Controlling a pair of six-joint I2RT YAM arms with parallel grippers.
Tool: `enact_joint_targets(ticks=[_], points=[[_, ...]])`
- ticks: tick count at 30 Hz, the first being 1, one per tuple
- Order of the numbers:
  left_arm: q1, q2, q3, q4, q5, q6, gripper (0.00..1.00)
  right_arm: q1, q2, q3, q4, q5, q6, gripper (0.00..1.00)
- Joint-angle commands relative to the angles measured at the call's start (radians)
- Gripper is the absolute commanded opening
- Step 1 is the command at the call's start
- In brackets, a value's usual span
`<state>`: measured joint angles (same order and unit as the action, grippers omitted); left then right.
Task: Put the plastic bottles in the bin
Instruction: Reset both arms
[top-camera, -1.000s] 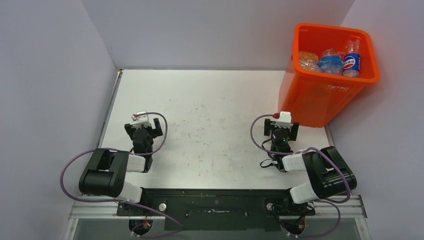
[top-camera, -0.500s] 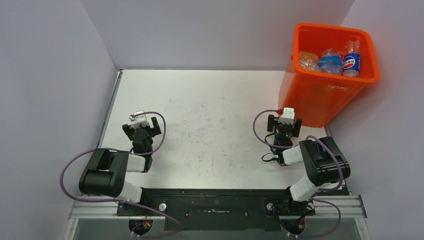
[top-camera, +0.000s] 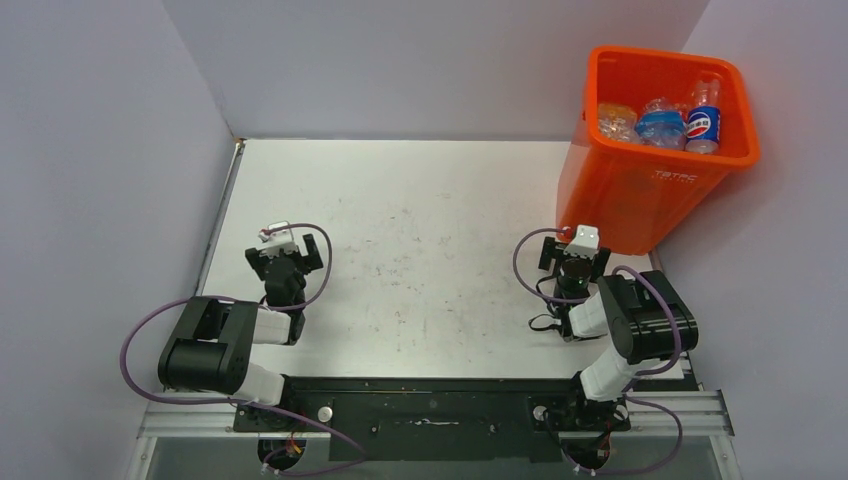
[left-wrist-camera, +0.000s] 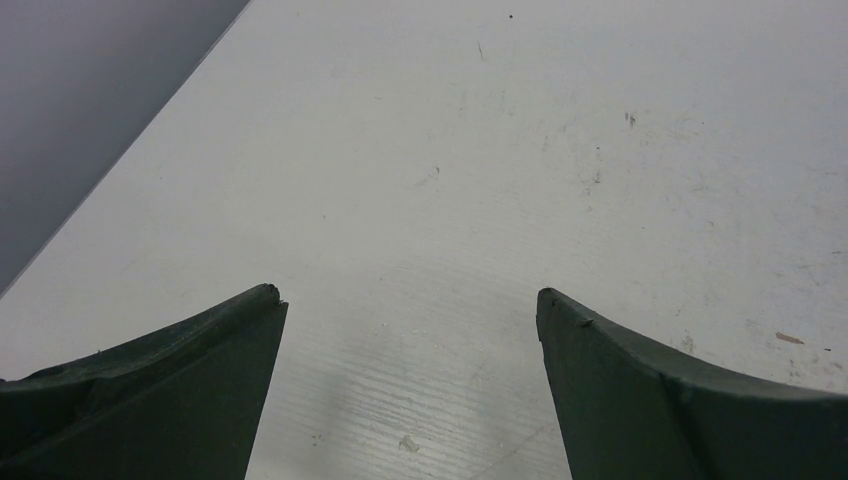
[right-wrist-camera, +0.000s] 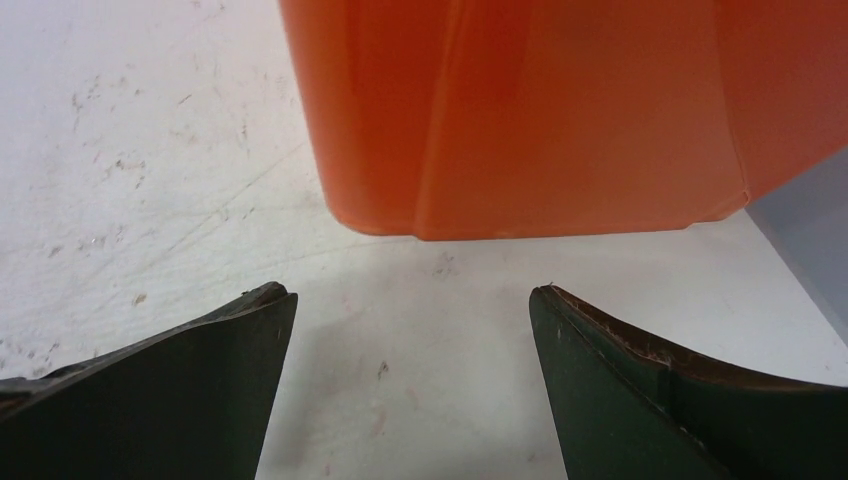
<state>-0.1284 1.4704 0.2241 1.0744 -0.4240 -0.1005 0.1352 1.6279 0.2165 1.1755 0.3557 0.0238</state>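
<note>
Bin: a tall bright orange square-mouthed plastic tub (top-camera: 640, 195). I see it at 2 o'clock from the centre of the scuffed white tabletop (top-camera: 420, 210), at the far right corner.
Bottles: small clear plastic drink bottles (top-camera: 662, 122) with blue labels lie inside the tub. A crumpled orange-tinted one (top-camera: 617, 122) sits at their 9 o'clock.
Left gripper (left-wrist-camera: 410, 300): black, two fingers, at 9 o'clock from table centre. I read its jaws spread wide over bare tabletop, with nothing between them.
Right gripper (right-wrist-camera: 412, 292): black, two fingers, at 3 o'clock from table centre. Its jaws are parted wide and hold nothing. The tub's base is at its 12 o'clock, near but apart.
</note>
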Motion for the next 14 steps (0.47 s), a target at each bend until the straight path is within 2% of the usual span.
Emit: enact_joint_targets(ticks=[1,14], points=[[0.008,0.002,0.014,0.067,0.014,-0.005,0.96,-0.032,-0.018,0.034,0.035,-0.054,0.045,0.9],[0.033,0.0,0.024,0.043,0.066,-0.015,0.96,-0.031,-0.015,0.03,0.047,-0.053,0.042,0.9]])
